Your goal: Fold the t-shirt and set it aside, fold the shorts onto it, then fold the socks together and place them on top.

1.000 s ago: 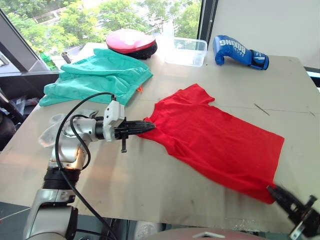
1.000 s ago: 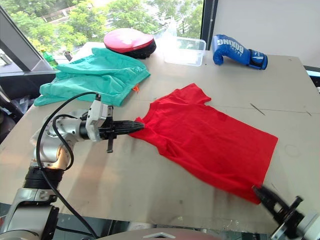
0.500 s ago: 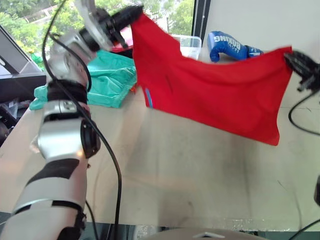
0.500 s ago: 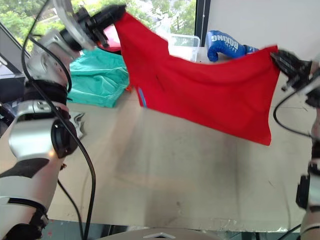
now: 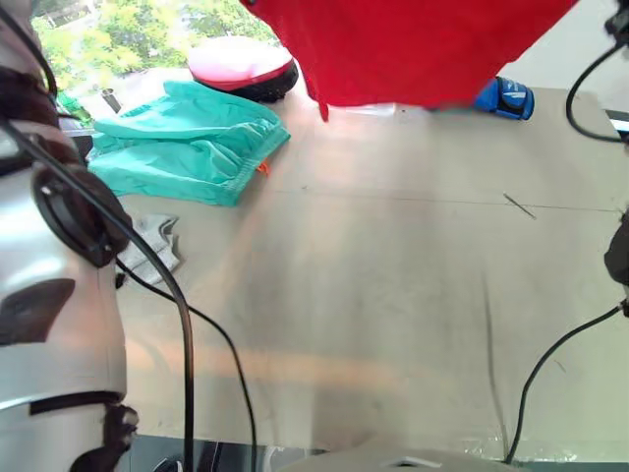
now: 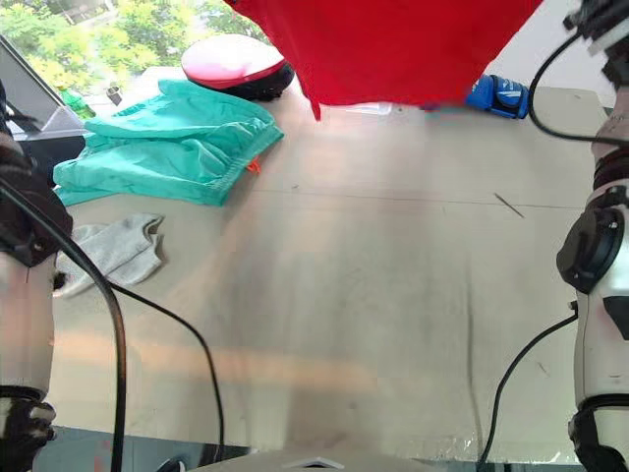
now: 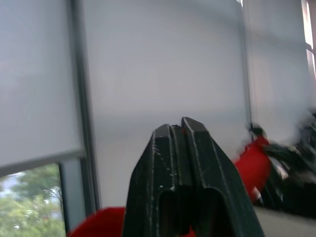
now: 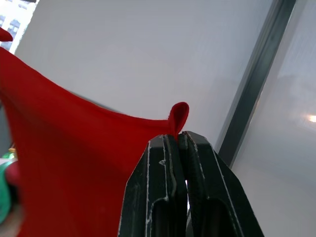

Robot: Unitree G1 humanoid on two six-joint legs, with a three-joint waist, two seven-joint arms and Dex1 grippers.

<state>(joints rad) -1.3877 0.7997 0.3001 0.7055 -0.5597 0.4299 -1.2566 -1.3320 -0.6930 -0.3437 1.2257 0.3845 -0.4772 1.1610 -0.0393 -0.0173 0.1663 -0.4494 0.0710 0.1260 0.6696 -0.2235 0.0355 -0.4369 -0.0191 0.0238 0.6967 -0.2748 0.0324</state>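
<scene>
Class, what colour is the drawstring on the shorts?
Orange, on the teal-green shorts; clearest in the right eye view.

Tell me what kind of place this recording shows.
Probably an indoor lab or test room: a plain table by large windows with trees outside, laid with laundry and sports gear like a boxing glove.

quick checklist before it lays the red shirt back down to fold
1. Left gripper shut on the t-shirt: ok.
2. Right gripper shut on the shirt's edge: ok.
3. Shirt lifted off the table: ok.
4. Shirt hanging flat, no twist: cannot tell, its top is out of frame.
5. Shorts and socks left of the landing spot: ok.
6. Blue glove behind the shirt, clearance: cannot tell.
</scene>
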